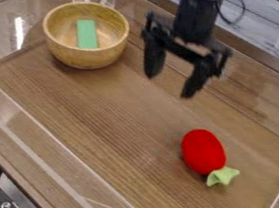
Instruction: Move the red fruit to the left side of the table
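Lowering open black fingers [181, 65] squarely around the matte red strawberry-shaped toy [203, 152], which lies near the right edge of the brown wood-grain table [92, 118], should centre the grip on its body, clear of the leafy cap

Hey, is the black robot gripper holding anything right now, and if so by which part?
Nothing is held: the black gripper hangs open, and the matte red strawberry-shaped toy lies apart from it.

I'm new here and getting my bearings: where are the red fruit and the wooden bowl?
Red fruit [203, 152]: camera view, on its red body.
Wooden bowl [113, 49]: camera view, on its inner right wall.
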Motion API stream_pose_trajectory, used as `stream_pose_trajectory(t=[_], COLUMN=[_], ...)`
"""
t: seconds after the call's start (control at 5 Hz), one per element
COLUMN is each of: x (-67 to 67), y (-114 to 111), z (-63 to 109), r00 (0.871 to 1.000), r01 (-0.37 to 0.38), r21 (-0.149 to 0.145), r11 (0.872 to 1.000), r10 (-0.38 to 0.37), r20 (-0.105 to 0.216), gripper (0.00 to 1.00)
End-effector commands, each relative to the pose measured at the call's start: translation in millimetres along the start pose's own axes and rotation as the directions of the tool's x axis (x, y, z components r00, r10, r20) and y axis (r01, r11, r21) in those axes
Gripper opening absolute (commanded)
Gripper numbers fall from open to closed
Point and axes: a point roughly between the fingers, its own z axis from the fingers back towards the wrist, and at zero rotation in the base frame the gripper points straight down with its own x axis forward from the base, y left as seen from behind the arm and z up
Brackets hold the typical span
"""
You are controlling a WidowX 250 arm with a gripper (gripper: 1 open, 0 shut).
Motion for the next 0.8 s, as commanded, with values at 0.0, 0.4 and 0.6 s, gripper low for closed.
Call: stream_pose_trajectory(t=[0.0, 0.4, 0.6], x=[-6.6, -11.9, -10.6], y=[-24.3, -50.8, -53.0], z=[3.1, -12.5, -18.8], r00=[0.989, 0.861, 0.747], r01=[-0.134, -0.482, -0.629], r21=[-0.057, -0.178, -0.232], r11=[0.989, 0.858, 0.742], r10=[0.138, 0.502, 0.659], r20=[0.062, 0.086, 0.086], gripper=[1.0, 1.0, 1.0])
